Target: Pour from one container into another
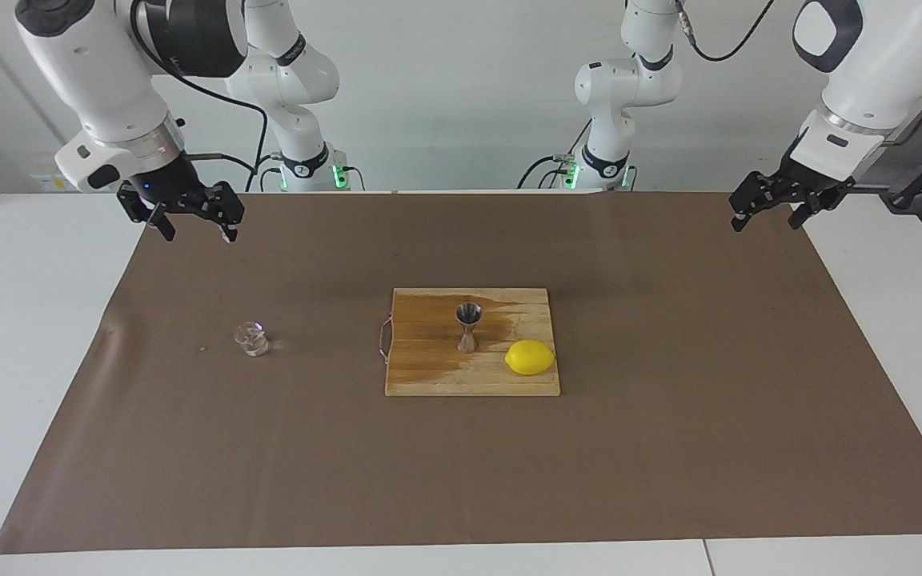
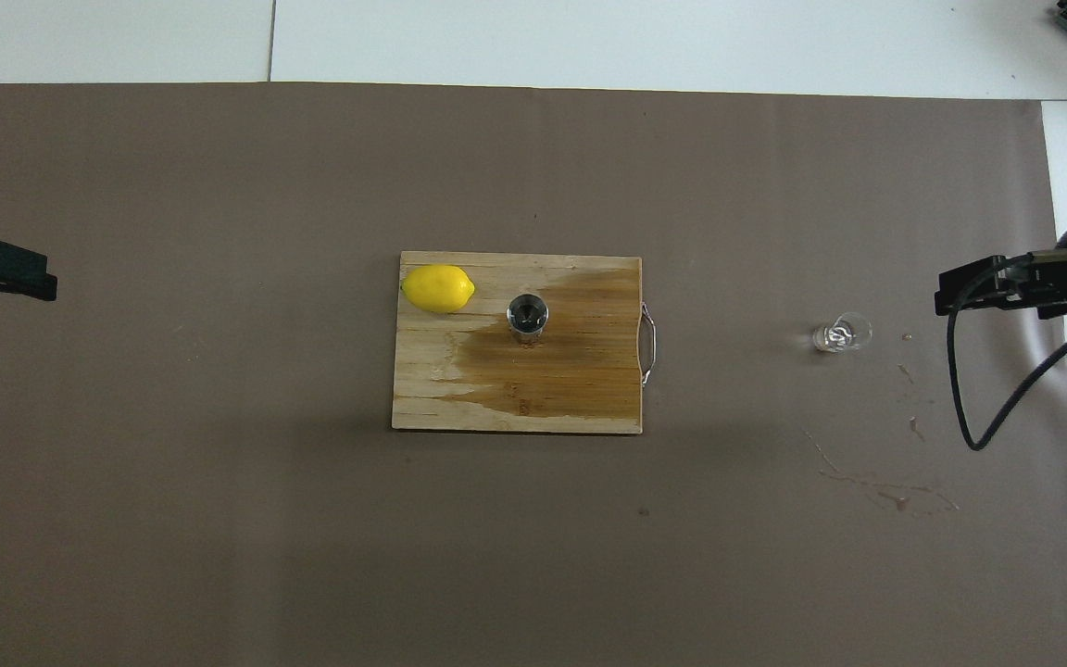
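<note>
The right gripper (image 1: 186, 222) is held up over the edge of the brown paper (image 1: 669, 448) at the right arm's end of the desk (image 1: 21, 320), with its fingers spread wide and nothing between them; in the overhead view (image 2: 997, 289) it is seen over that same edge.

The small clear glass cup (image 1: 251, 338) is set upright on the paper, toward the right arm's end, well apart from the gripper and from the board. In the overhead view the glass cup (image 2: 841, 333) is seen beside a few small stains on the paper.

A wooden cutting board (image 1: 429, 376) is laid at the middle of the desk, and a large dark wet patch is shown across its surface. The metal jigger (image 1: 467, 326) is stood upright on the board, within the wet patch. A lemon (image 1: 530, 358) is placed on the board just beside the jigger, toward the left arm's end and slightly farther from the robots.

The left gripper (image 1: 771, 212) is held over the paper's edge at the left arm's end, fingers apart and empty, with that arm waiting.
</note>
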Controlling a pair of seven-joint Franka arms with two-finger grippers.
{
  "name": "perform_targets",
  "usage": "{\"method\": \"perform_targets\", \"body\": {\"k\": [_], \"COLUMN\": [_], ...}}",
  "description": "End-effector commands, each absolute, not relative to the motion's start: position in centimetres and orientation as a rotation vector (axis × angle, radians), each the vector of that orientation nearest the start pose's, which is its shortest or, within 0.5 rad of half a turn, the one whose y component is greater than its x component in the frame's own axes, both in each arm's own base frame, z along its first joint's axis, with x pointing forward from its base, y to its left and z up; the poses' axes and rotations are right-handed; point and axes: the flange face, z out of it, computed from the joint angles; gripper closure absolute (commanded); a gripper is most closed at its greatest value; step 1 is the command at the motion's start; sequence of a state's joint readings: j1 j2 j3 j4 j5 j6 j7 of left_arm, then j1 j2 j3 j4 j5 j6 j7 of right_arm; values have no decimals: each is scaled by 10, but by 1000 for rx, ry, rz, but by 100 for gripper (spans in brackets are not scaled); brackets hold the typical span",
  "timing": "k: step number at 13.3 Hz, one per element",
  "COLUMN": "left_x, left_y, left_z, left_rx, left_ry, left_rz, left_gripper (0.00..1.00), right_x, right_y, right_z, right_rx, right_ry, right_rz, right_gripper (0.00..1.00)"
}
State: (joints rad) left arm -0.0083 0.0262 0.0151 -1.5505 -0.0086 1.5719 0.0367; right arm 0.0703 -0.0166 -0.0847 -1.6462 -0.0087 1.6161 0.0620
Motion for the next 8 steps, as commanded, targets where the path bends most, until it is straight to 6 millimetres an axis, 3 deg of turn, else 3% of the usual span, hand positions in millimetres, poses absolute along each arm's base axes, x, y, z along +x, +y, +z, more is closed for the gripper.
{"method": "perform_targets", "body": {"k": [1, 5, 8], "left_x": [553, 553, 553], "left_y": [5, 5, 5], "left_z": [622, 622, 622], "left_rx": [-3141, -3141, -3141], "left_ry": [58, 58, 58], "left_rz": [14, 14, 14], "left_gripper": [0, 0, 0], "right_x": [535, 540, 532], "right_y": [-21, -43, -44], "right_z": [607, 623, 634], "right_rx": [-3155, -3158, -3243], "right_ry": [201, 255, 247], "right_rz": [4, -46, -46], "right_gripper": [0, 0, 0]}}
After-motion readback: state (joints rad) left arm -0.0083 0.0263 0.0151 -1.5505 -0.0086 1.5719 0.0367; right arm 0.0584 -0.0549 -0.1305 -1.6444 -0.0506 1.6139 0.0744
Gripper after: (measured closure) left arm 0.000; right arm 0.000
